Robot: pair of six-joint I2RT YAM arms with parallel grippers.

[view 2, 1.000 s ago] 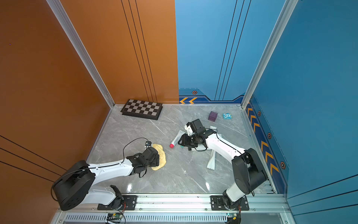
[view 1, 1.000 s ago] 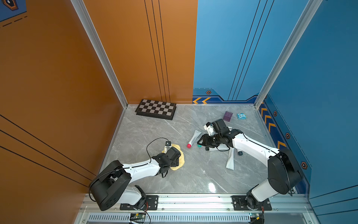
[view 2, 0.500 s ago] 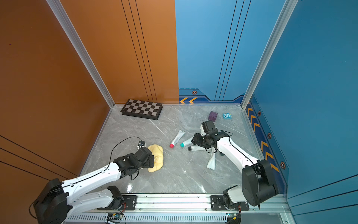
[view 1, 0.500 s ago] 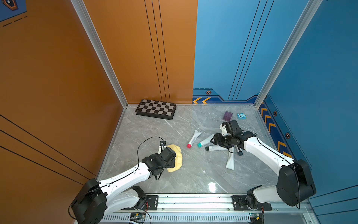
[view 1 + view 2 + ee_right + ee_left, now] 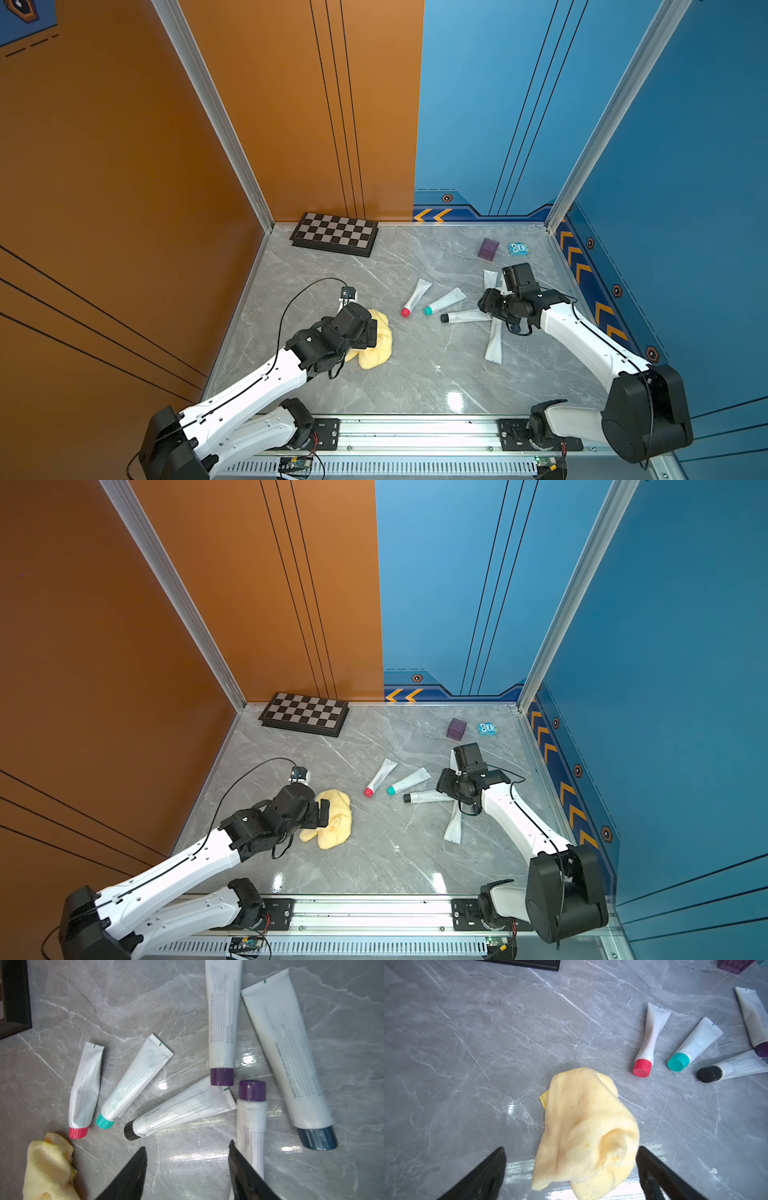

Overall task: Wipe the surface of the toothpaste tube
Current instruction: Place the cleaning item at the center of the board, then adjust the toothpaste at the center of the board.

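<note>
A folded black-and-white chequered game board (image 5: 334,234) lies at the far left, against the back wall, on the grey marble-patterned worktop (image 5: 415,382). Nearer the front, the left pincer (image 5: 571,1148) stands wide. Its black fingers sit either side of a crumpled pale-yellow cloth (image 5: 583,1126), which lies loose on the worktop, ungripped.

Just right of the cloth, three tubes lie flat in a fan with their caps toward it: a red-capped white toothpaste tube (image 5: 415,296), a teal-capped white toothpaste tube (image 5: 444,301) and a black-capped white toothpaste tube (image 5: 467,316).

Further right, the right pincer (image 5: 187,1145) hangs over the worktop, partly spread and empty. The right wrist view shows two purple-capped white tubes (image 5: 223,1022) cap to cap and a larger dark-blue-capped white tube (image 5: 291,1053). One finger overlaps the nearer purple-capped one; whether it touches, I cannot tell.

At the back right sit a small purple cube (image 5: 488,248) and a light-blue packet (image 5: 518,249).
</note>
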